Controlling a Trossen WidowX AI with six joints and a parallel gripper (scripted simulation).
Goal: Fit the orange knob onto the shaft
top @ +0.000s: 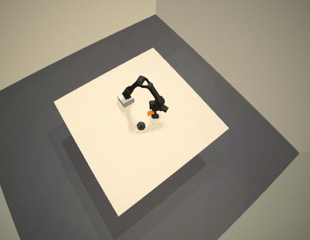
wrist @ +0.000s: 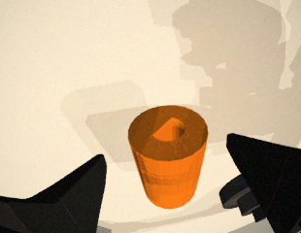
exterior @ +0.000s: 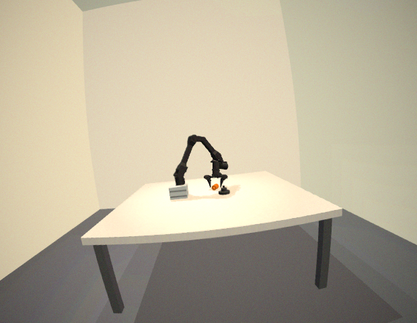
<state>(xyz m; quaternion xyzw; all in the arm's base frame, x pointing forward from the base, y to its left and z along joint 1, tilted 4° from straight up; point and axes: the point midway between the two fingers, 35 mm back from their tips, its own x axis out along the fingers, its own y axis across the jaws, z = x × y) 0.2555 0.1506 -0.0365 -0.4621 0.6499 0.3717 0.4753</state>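
Observation:
The orange knob (top: 150, 113) (exterior: 214, 188) (wrist: 167, 184) lies on its side on the table. Its holed end shows in the wrist view, where the straight edge of the hole faces the upper left. My gripper (top: 153, 110) (exterior: 216, 186) (wrist: 167, 151) points down and is open, with one finger on each side of the knob and a gap to both. The dark round pedestal (top: 141, 126) (exterior: 224, 192) (wrist: 231, 193) stands close by with its shaft upright and bare. In the wrist view my right finger partly hides it. The shaft's flat side cannot be made out.
The grey arm base (top: 126, 100) (exterior: 178, 192) stands on the pale table (top: 116, 165) (exterior: 215, 217), left of the knob in the exterior view. My arm arches over from it. Shadows of the arm fall around the knob and pedestal.

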